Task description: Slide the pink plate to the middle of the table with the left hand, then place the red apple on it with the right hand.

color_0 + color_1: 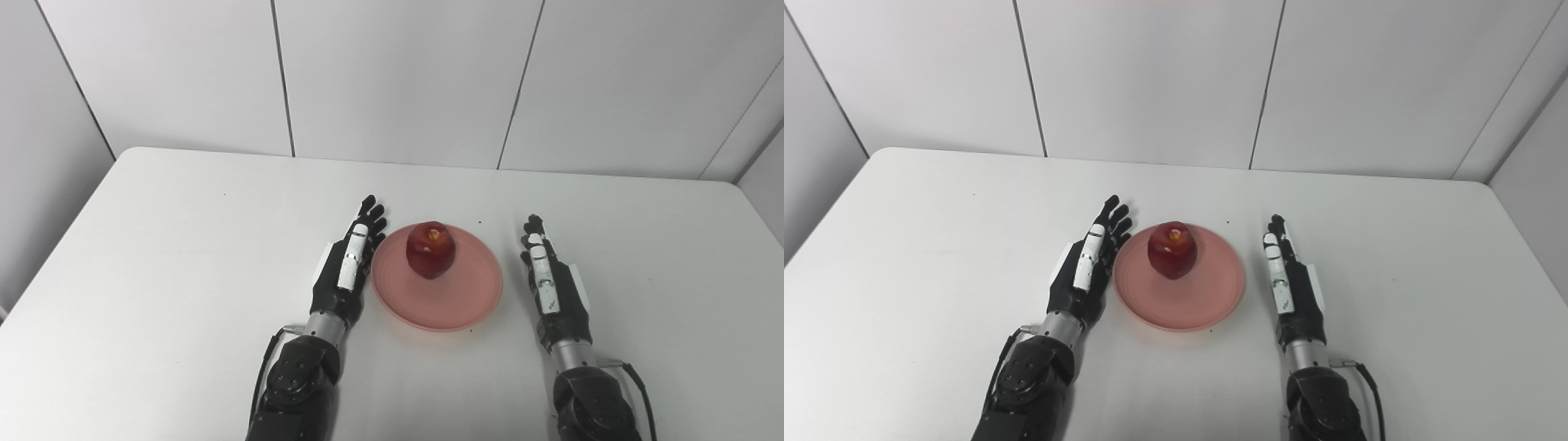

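A round, shiny red apple [430,250] sits on a flat, round pink plate [460,299]. The plate looks smooth, with a low rim all the way around. The apple stands upright on the far half of the plate, and a small yellow spot shows in the dip at its top. The plate lies near the middle of the smooth white surface [184,245], which has rounded corners at the back.

The left hand [344,269] is black with white hard parts on top. It lies just beside the left edge of the plate, so close that it may be touching the rim, but this cannot be told for sure. Its fingers are stretched out straight and a little apart, pointing away from the robot. It holds nothing.

The right hand [551,283] looks the same, black and white. It rests on the other side of the plate, with a clear gap of bare surface between it and the rim. Its fingers are also straight, close together, and hold nothing.

Thin black wires run along both dark metal arms near the wrists.

A few tiny dark specks dot the surface near the plate. Behind the surface stand plain white wall panels [398,73] with thin dark lines between them. Nothing lies between the hands and the plate.
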### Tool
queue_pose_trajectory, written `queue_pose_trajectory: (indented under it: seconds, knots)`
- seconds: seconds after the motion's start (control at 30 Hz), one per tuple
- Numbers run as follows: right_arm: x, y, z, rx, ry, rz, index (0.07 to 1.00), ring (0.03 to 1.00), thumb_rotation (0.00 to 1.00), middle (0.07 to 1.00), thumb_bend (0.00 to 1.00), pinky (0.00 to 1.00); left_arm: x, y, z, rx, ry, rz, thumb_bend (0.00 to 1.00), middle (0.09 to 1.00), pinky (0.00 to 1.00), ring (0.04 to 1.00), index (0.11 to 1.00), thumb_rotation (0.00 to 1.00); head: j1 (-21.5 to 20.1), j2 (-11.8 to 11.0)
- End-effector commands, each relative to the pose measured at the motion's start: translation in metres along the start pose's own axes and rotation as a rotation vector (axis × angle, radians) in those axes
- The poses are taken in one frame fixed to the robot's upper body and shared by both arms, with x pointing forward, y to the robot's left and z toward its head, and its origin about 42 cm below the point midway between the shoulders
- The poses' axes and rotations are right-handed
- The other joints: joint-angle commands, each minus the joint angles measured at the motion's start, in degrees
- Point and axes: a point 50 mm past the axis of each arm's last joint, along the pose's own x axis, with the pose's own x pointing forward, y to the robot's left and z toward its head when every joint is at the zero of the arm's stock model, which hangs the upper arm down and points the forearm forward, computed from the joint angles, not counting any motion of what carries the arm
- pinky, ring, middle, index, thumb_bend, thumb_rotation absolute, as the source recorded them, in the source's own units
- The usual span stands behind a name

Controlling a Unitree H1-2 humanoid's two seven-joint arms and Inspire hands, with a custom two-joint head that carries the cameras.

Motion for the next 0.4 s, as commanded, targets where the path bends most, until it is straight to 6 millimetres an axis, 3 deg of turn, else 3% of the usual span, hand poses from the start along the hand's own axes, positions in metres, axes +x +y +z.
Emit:
queue_pose_trajectory:
  seconds: [0.0, 0.37]
  knots:
    - [0.0054, -0.0009, 0.0173, -0.015, -0.095, 0.018, 0.987, 0.997, 1.0, 0.988, 0.26, 1.0, -0.0107, 0.0087, -0.0147, -0.002, 0.058, 0.021, 0.39, 0.987, 0.99, 0.979, 0.973, 1.0, 0.07, -0.03]
    - [0.0051, -0.0027, 0.018, 0.008, -0.097, 0.017, 0.99, 0.994, 1.0, 0.991, 0.23, 1.0, -0.0112, 0.0079, -0.0134, -0.001, 0.061, 0.022, 0.39, 0.987, 0.99, 0.978, 0.972, 1.0, 0.2, 0.04]
